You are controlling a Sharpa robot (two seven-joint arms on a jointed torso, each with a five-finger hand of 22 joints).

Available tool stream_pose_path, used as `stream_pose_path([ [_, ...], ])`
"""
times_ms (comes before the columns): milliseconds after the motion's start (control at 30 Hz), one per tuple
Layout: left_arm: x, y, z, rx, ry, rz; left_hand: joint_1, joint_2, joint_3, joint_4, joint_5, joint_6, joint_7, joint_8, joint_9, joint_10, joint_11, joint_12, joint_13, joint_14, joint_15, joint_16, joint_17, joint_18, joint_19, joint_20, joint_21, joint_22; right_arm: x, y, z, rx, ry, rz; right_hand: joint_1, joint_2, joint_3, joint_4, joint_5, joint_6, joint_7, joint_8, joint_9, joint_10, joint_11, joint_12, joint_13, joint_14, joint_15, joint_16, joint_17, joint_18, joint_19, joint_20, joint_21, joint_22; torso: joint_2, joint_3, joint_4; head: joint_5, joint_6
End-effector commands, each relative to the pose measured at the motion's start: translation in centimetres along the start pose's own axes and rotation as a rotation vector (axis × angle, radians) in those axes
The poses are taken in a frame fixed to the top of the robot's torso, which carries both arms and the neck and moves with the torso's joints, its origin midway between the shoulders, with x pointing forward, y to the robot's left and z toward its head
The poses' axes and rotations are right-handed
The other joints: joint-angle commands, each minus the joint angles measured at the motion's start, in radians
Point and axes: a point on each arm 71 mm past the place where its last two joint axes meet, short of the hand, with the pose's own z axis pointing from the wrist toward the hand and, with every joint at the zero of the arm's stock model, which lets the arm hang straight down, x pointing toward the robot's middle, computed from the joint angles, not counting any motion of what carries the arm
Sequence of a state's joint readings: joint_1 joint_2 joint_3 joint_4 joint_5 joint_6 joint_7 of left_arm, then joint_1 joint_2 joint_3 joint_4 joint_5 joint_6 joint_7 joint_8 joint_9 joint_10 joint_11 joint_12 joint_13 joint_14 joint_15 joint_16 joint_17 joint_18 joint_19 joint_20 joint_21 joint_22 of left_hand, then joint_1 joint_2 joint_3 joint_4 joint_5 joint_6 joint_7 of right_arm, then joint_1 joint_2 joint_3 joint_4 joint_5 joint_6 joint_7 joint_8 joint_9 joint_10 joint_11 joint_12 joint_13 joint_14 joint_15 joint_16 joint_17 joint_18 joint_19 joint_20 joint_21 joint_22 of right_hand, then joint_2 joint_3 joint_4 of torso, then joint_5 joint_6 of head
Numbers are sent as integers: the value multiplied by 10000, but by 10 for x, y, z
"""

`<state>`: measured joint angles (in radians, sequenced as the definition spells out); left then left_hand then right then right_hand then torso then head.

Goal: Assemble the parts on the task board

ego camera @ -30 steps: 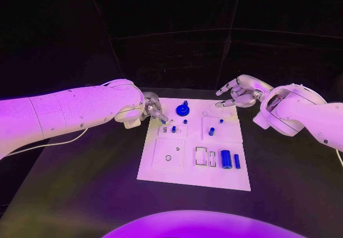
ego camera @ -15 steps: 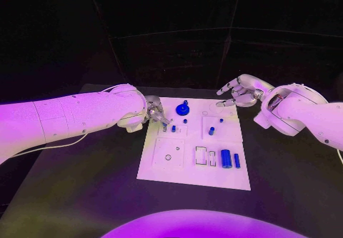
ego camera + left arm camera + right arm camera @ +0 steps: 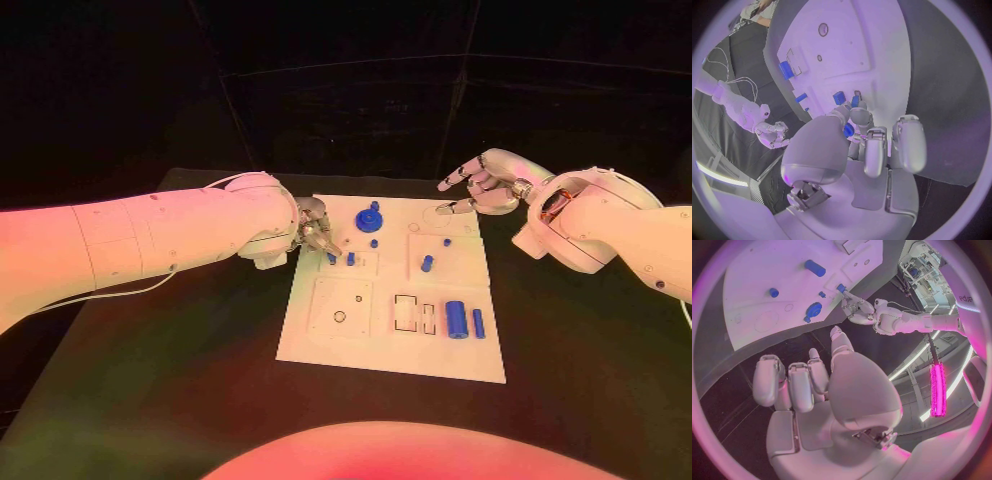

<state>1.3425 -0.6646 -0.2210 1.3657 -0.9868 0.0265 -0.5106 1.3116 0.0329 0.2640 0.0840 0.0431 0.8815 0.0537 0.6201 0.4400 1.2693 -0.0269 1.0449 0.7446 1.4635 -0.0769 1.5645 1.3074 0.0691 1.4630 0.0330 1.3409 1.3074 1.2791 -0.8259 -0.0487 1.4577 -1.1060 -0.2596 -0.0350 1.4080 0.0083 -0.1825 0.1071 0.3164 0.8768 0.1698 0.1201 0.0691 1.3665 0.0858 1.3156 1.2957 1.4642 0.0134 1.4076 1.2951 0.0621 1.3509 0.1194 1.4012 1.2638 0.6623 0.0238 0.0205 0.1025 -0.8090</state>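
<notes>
The left hand (image 3: 313, 234) is shifted a little further over the task board (image 3: 346, 345), its fingertips lowered beside a small blue part (image 3: 330, 258).

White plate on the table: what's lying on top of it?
White plate carries small blue pieces. Left robot hand pinches one at its far corner, hiding what lies beneath.

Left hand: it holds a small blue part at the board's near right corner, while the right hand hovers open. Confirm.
Not quite. The left hand holds the small blue part at the far left of the task board, as the head view shows. The right hand does hover open.
</notes>
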Motion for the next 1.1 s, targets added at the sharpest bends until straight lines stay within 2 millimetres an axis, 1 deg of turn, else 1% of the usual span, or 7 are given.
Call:
stream_pose_path([
  [33,3,0,0,-65,295,314,63,29,1093,-1030,60,-4,-45,34,783,85,14,-72,-8,1073,-58,62,2634,-67,113,-67,43,105,-1,1,0,-70,-12,-28,-7,106,-57,-17,22,40,11,34,-6,-43,-30,-40,-10,459,-70,-65,-4,120,-79,-18,-66,-5,2,-2,0,5,-14],
  [200,4,0,0,-83,426,388,57,24,1107,-1033,60,-5,-45,33,785,130,15,9,118,1073,-58,62,2634,-65,110,-68,37,99,-1,1,0,-69,-8,-29,-7,106,-57,-17,22,40,11,34,-6,-43,-30,-40,-10,459,-70,-65,-4,120,-79,-18,-66,-5,4,5,3,7,-13],
  [600,5,1,1,-149,577,474,54,20,1118,-1035,60,-7,-44,32,786,137,15,22,138,1073,-58,62,2634,-64,108,-68,31,93,-1,1,0,-70,-3,-29,5,111,-63,-20,24,41,9,37,-6,-44,-32,-41,-12,459,-72,-69,-6,122,-83,-19,-71,-11,-1,4,4,15,-26],
  [800,5,1,2,-201,668,534,-19,14,1201,-1015,59,-7,-36,33,804,133,22,12,127,1073,-56,62,2634,-60,102,-68,14,80,-1,1,0,-77,-1,-29,5,111,-63,-20,24,41,9,37,-6,-44,-32,-41,-12,459,-72,-69,-6,122,-83,-19,-71,-11,6,-2,-4,15,-43],
  [900,5,1,3,-212,717,514,-83,9,1252,-991,59,5,-37,41,819,145,23,28,151,1073,-54,62,2634,-62,103,-67,16,86,-1,2,0,-79,1,-28,5,111,-63,-20,24,41,9,37,-6,-44,-32,-41,-12,459,-72,-69,-6,122,-83,-19,-71,-11,10,2,-8,22,-54],
  [1000,5,0,4,-217,754,494,-199,-41,1278,-950,58,55,-50,62,840,155,17,34,155,1073,-55,62,2634,-64,106,-67,19,94,-1,2,0,-80,1,-28,5,111,-63,-20,24,41,9,37,-6,-44,-32,-41,-12,459,-72,-69,-6,122,-83,-19,-71,-11,4,2,-9,13,-69],
  [1100,6,0,4,-218,777,478,-551,-154,1178,-757,55,187,-91,104,875,186,-9,53,164,1073,-69,62,2634,-67,115,-73,32,118,-1,1,0,-79,-2,-27,5,111,-63,-20,24,41,9,37,-6,-44,-32,-41,-12,459,-72,-69,-6,122,-83,-19,-71,-11,4,0,-5,9,-76],
])
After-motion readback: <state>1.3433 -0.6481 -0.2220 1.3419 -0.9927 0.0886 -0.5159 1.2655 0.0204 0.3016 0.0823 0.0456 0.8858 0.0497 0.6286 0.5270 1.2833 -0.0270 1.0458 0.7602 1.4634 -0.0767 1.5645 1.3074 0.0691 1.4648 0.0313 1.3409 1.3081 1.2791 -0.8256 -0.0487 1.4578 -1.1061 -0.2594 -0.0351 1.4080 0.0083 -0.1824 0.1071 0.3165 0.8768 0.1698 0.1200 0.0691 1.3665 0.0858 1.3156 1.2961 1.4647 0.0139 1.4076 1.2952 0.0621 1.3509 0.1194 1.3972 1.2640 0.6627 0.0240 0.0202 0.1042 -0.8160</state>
